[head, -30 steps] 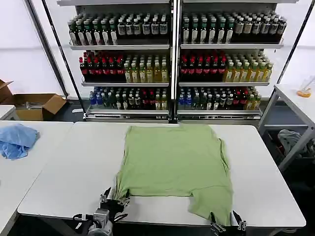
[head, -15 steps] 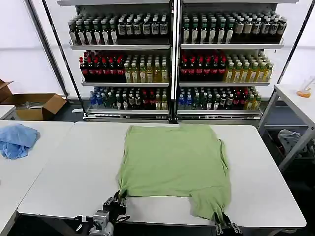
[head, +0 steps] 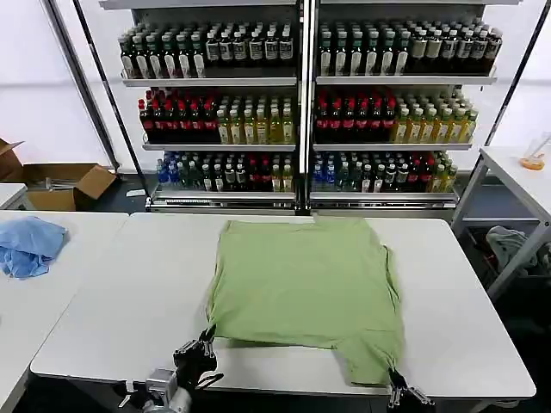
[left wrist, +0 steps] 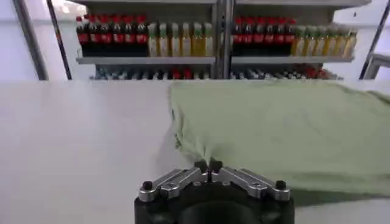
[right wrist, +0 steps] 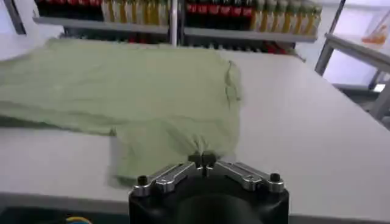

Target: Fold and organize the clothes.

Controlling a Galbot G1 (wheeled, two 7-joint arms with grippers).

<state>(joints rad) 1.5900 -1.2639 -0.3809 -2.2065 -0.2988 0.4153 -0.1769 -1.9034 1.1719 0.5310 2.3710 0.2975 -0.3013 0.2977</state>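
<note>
Behind the white table (head: pixel 103 292) stand bottle shelves (head: pixel 301 112), while the left gripper (left wrist: pixel 208 165) pinches a bottom corner and the right gripper (right wrist: pixel 205 159) the near sleeve of the flat green polo shirt (head: pixel 301 284), which could slip from such shallow grips.

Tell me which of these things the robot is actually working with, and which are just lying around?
In use:
light green shirt
left gripper, shut on a shirt corner
right gripper, shut on a sleeve

Lying about:
light blue cloth bundle
bottle shelves
cardboard box
</note>
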